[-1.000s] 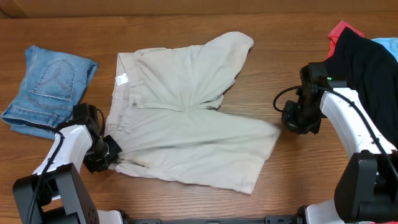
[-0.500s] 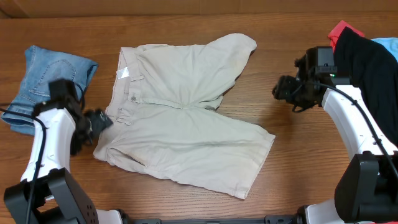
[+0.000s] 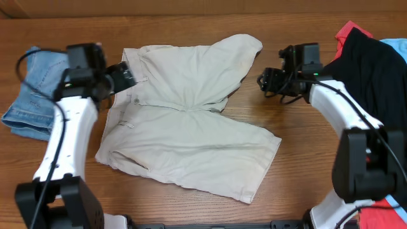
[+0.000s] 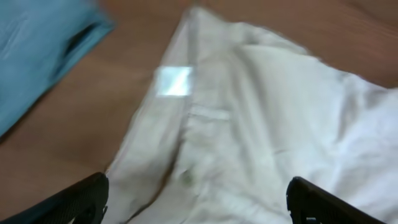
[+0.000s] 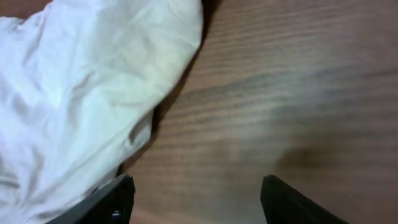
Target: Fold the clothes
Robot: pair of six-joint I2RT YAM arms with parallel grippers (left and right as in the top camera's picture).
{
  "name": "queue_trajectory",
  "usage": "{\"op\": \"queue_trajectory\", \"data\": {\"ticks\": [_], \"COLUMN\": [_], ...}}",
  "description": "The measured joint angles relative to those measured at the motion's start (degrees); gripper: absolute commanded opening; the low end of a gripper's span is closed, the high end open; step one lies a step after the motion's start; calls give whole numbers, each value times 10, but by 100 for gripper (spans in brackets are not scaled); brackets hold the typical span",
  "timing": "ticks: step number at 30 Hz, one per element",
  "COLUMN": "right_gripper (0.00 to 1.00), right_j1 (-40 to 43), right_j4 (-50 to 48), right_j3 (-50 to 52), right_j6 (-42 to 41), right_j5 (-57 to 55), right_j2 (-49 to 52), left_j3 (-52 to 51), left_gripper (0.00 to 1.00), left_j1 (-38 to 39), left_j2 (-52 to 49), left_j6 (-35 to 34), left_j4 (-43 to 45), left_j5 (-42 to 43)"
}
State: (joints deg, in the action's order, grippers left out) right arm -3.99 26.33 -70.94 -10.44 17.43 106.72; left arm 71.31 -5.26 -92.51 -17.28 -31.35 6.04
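From overhead, the khaki shorts [image 3: 191, 127] lie spread out mid-table, with the waistband toward 9 o'clock and the leg hems at 1 and 5. The left gripper [image 3: 124, 76] is over the waistband's 10 o'clock corner. The right gripper [image 3: 267, 81] is over bare table [image 3: 305, 172] just off the 1 o'clock hem. Jeans [image 3: 32, 95] lie at 9 and a black garment [image 3: 375, 70] at 3.

The left wrist view shows its fingers [image 4: 68, 202] spread wide and empty above the waistband edge.

The right wrist view shows its fingers [image 5: 106, 199] also wide and empty. The hem edge is at 10 o'clock, with open wood toward 3.
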Motion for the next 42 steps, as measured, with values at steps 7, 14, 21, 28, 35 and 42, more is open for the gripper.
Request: {"op": "queue_trajectory", "data": {"ticks": [7, 14, 21, 28, 35, 42], "right_gripper": [76, 76, 41, 4, 4, 4], "right_j1": [-19, -41, -55, -65, -57, -69], "right_j4": [-115, -220, -266, -268, -165, -19], "right_j3": [-1, -2, -3, -3, -17, -106], "right_j6": [0, -1, -1, -3, -2, -2], "right_j5": [20, 55, 75, 81, 68, 45], "right_j2": [74, 134, 151, 152, 137, 39], "left_j3": [4, 4, 4, 4, 4, 4], "left_gripper": [93, 93, 94, 93, 94, 94], "left_j1": [37, 37, 37, 37, 37, 37], "left_j2": [-104, -197, -202, -202, -202, -202], "left_j6": [20, 25, 25, 25, 25, 25], "left_j4": [42, 43, 44, 42, 37, 37], "left_j5": [4, 4, 3, 2, 1, 0]}}
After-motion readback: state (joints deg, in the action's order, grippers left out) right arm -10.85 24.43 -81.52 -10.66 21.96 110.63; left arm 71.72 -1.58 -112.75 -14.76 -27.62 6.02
